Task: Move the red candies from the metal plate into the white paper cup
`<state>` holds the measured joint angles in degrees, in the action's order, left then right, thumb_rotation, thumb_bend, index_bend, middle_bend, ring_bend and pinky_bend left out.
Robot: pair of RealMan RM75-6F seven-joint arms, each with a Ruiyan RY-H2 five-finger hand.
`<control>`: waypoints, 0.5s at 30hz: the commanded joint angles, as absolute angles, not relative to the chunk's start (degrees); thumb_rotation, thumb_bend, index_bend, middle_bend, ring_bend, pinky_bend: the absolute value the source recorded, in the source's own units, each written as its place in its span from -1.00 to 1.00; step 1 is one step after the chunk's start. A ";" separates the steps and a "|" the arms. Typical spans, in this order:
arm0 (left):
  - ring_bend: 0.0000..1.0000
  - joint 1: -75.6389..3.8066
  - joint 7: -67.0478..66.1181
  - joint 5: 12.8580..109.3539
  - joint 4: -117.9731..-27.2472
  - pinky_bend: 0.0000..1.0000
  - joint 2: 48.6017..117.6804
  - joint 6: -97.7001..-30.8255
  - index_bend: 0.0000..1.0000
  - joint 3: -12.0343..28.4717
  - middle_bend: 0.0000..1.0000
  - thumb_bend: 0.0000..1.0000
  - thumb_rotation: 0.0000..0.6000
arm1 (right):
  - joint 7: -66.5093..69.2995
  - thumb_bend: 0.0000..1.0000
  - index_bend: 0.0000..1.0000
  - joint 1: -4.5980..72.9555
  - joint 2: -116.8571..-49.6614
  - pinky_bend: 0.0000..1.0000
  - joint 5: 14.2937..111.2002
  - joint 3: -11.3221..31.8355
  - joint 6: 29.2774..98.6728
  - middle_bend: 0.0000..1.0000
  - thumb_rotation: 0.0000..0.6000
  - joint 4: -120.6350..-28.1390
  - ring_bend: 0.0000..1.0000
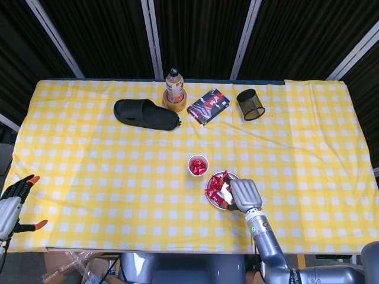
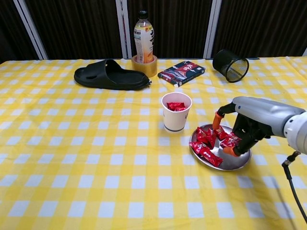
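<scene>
The white paper cup (image 1: 198,165) (image 2: 176,112) stands mid-table with red candies inside. Right of it, the metal plate (image 1: 209,199) (image 2: 236,161) holds several red candies (image 1: 215,190) (image 2: 207,143). My right hand (image 1: 244,193) (image 2: 245,128) hangs low over the plate's right side with its fingers spread. Its orange fingertips (image 2: 218,118) straddle the nearest candies, and I see nothing pinched between them. My left hand (image 1: 12,206) shows only in the head view, off the table's front left corner, with its fingers apart and nothing in it.
Along the far side lie a black slipper (image 1: 147,114) (image 2: 110,75), a bottle standing in a tape roll (image 1: 173,86) (image 2: 144,37), a book (image 1: 208,106) (image 2: 181,72) and a tipped black mesh pen cup (image 1: 250,104) (image 2: 230,65).
</scene>
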<state>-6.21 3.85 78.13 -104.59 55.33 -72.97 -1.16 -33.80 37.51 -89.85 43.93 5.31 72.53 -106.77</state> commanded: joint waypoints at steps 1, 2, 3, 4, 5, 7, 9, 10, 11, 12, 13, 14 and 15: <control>-1.00 -6.24 3.79 78.01 -104.54 -1.00 55.37 -72.90 -1.00 -1.12 -1.00 -0.91 1.00 | -33.58 -0.35 -0.37 37.36 -90.28 0.67 43.15 5.66 71.70 0.86 1.00 -105.49 0.80; -1.00 -6.26 3.74 77.94 -104.53 -1.00 55.38 -72.87 -1.00 -1.10 -1.00 -0.91 1.00 | -33.50 -0.35 -0.41 37.34 -90.34 0.67 42.96 5.80 71.44 0.86 1.00 -105.06 0.80; -1.00 -6.26 3.70 77.88 -104.54 -1.00 55.39 -72.85 -1.00 -1.09 -1.00 -0.91 1.00 | -33.42 -0.35 -0.43 37.31 -90.38 0.67 42.76 5.93 71.19 0.86 1.00 -104.62 0.80; -1.00 -6.27 3.64 77.84 -104.54 -1.00 55.40 -72.85 -1.00 -1.07 -1.00 -0.91 1.00 | -33.34 -0.35 -0.44 37.29 -90.42 0.67 42.51 6.06 70.90 0.86 1.00 -104.20 0.80; -1.00 -6.27 3.60 77.79 -104.55 -1.00 55.41 -72.84 -1.00 -1.07 -1.00 -0.91 1.00 | -33.22 -0.35 -0.45 37.27 -90.42 0.67 42.24 6.21 70.59 0.86 1.00 -103.82 0.80; -1.00 -6.27 3.49 77.77 -104.55 -1.00 55.43 -72.84 -1.00 -1.06 -1.00 -0.91 1.00 | -32.98 -0.35 -0.46 37.21 -90.39 0.67 41.77 6.45 70.02 0.86 1.00 -103.23 0.80; -1.00 -6.27 3.37 77.72 -104.54 -1.00 55.46 -72.84 -1.00 -1.06 -1.00 -0.91 1.00 | -32.84 -0.35 -0.47 37.14 -90.35 0.67 41.59 6.57 69.61 0.86 1.00 -102.69 0.80; -1.00 -6.28 3.30 77.68 -104.53 -1.00 55.49 -72.83 -1.00 -1.06 -1.00 -0.91 1.00 | -32.71 -0.35 -0.47 37.07 -90.36 0.67 41.52 6.63 69.44 0.86 1.00 -102.50 0.80; -1.00 -6.28 3.24 77.64 -104.55 -1.00 55.50 -72.81 -1.00 -1.06 -1.00 -0.91 1.00 | -32.60 -0.35 -0.47 37.01 -90.37 0.67 41.42 6.65 69.23 0.86 1.00 -102.33 0.80; -1.00 -6.28 3.17 77.61 -104.58 -1.00 55.51 -72.81 -1.00 -1.06 -1.00 -0.91 1.00 | -32.56 -0.35 -0.47 36.97 -90.34 0.67 41.28 6.63 68.95 0.86 1.00 -102.19 0.80; -1.00 -6.28 3.08 77.59 -104.60 -1.00 55.53 -72.84 -1.00 -1.04 -1.00 -0.91 1.00 | -32.57 -0.35 -0.47 36.95 -90.32 0.67 41.05 6.60 68.64 0.86 1.00 -102.01 0.80; -1.00 -6.27 3.06 77.58 -104.62 -1.00 55.53 -72.86 -1.00 -1.04 -1.00 -0.91 1.00 | -32.61 -0.35 -0.47 36.96 -90.32 0.67 40.92 6.57 68.45 0.86 1.00 -101.93 0.80; -1.00 -6.26 3.03 77.57 -104.64 -1.00 55.53 -72.88 -1.00 -1.03 -1.00 -0.91 1.00 | -32.65 -0.35 -0.47 36.95 -90.31 0.67 40.79 6.56 68.29 0.86 1.00 -101.85 0.80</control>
<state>-6.26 3.02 77.57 -104.64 55.53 -72.89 -1.03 -32.63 36.97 -90.32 40.87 6.58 68.37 -101.93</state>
